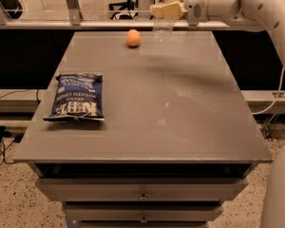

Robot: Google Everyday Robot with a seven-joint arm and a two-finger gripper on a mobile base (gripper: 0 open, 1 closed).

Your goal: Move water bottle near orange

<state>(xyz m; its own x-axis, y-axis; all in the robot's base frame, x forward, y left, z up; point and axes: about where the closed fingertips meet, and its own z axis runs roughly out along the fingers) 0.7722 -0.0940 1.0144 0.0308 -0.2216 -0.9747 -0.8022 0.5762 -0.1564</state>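
The task looks most of the way through. The water bottle (163, 27) is off the tabletop (180, 122), held in the air over its far edge, and it hangs just to the right of the orange (133, 38), which sits on the far part of the surface. What remains, as I judge it, is to lower the bottle onto the tabletop beside the fruit and let go; it is not yet set down.

The pincer (167, 9) is at the top of the view, at the end of the white arm (256, 4) reaching in from the right. Its pale fingers are clamped across the bottle's middle, so the clear ribbed lower part hangs below them. A blue bag of potato chips (78, 96) lies well apart at the left side.
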